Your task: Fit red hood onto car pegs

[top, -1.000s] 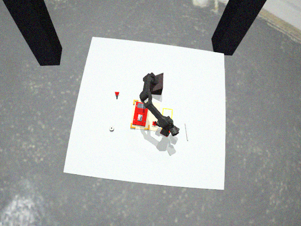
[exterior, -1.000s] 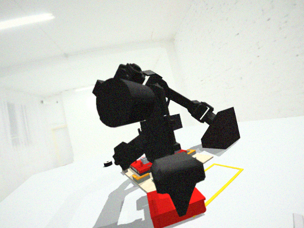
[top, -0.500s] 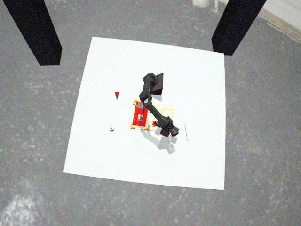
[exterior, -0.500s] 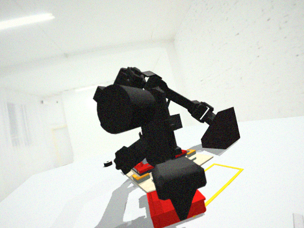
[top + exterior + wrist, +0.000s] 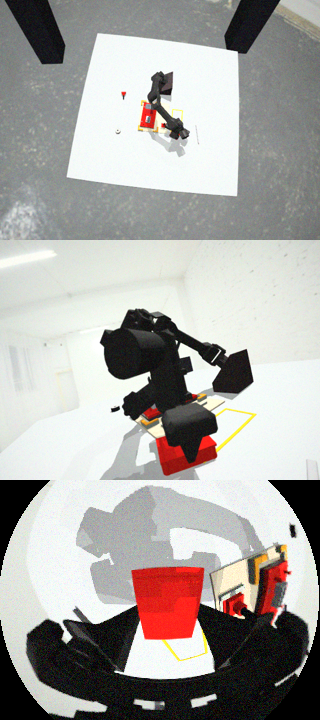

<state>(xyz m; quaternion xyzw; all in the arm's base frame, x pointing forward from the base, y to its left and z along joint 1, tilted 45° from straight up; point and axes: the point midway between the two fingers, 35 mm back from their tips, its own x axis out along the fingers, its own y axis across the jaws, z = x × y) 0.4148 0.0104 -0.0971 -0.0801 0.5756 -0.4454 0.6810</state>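
Top view: the gripper (image 5: 178, 133) (image 5: 183, 452) (image 5: 168, 606) mostly hides the red hood (image 5: 168, 462) (image 5: 167, 602), at about four o'clock from the chassis (image 5: 144, 123) (image 5: 151, 414) (image 5: 270, 591). Exterior view: one finger lies against the hood's near side (the other is hidden). Wrist view: the pincer pinches the hood between both fingers, the chassis at two o'clock.

Workshop-like room: white walls (image 5: 258, 304), strip light (image 5: 25, 259), grey floor (image 5: 155, 219)
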